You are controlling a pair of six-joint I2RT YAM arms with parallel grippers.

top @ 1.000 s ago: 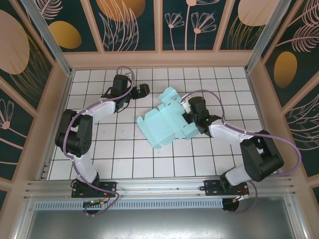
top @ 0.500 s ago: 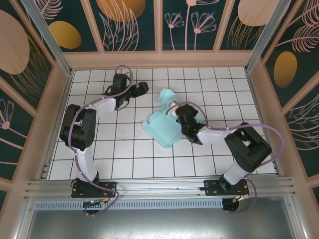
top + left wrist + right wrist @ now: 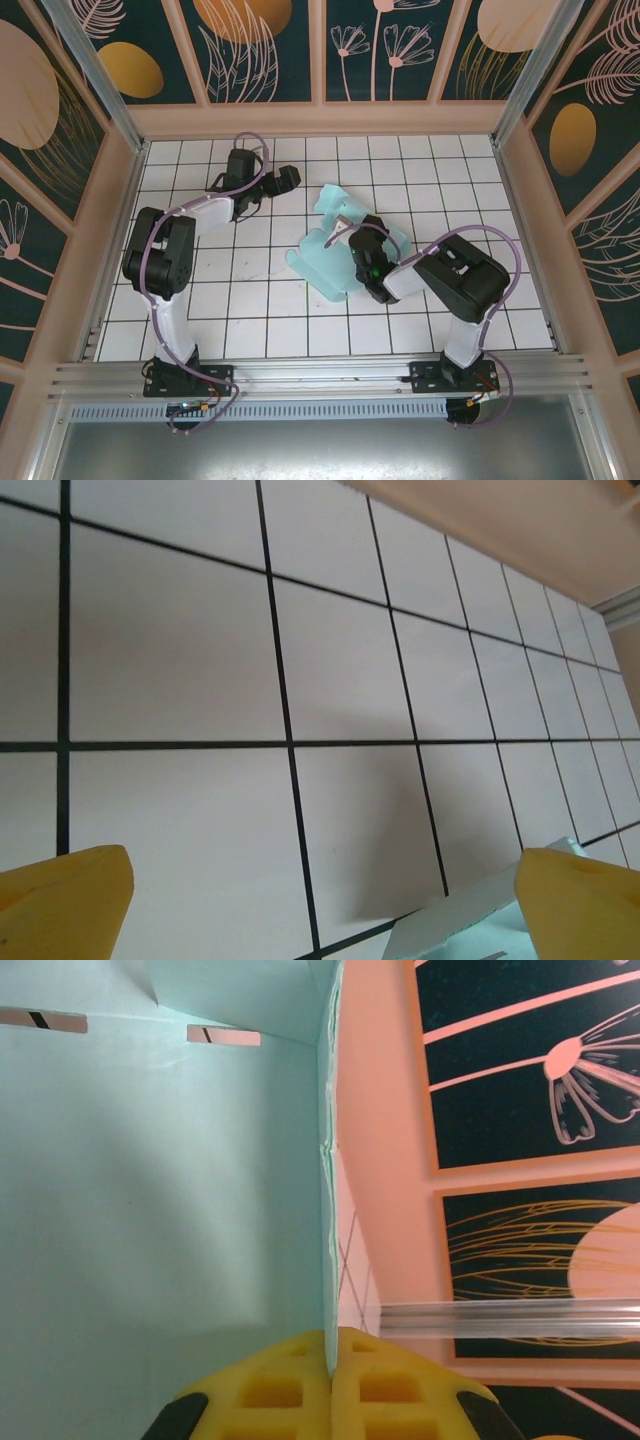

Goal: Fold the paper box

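Note:
The paper box [image 3: 328, 258] is a pale aqua card piece, partly folded, lying mid-table with one panel lifted. My right gripper [image 3: 357, 240] sits over its right part, shut on a thin upright edge of the card. In the right wrist view the yellow pads [image 3: 290, 1390] pinch that edge, and the box's broad panel [image 3: 150, 1160] spreads to the left. My left gripper [image 3: 288, 180] hovers open to the upper left of the box, apart from it. In the left wrist view its yellow fingertips [image 3: 75, 895] stand wide over bare tiles, with a corner of the box [image 3: 465, 930] at the bottom right.
The white tiled floor [image 3: 250, 310] is ringed by peach walls [image 3: 320, 120]. The right arm's elbow [image 3: 465, 275] is bent close to the right of the box. A metal rail [image 3: 320, 375] runs along the near edge.
The right arm has swung left and folded in on itself with the card edge in its grip, and the box has become more compact. The left gripper has stayed in place.

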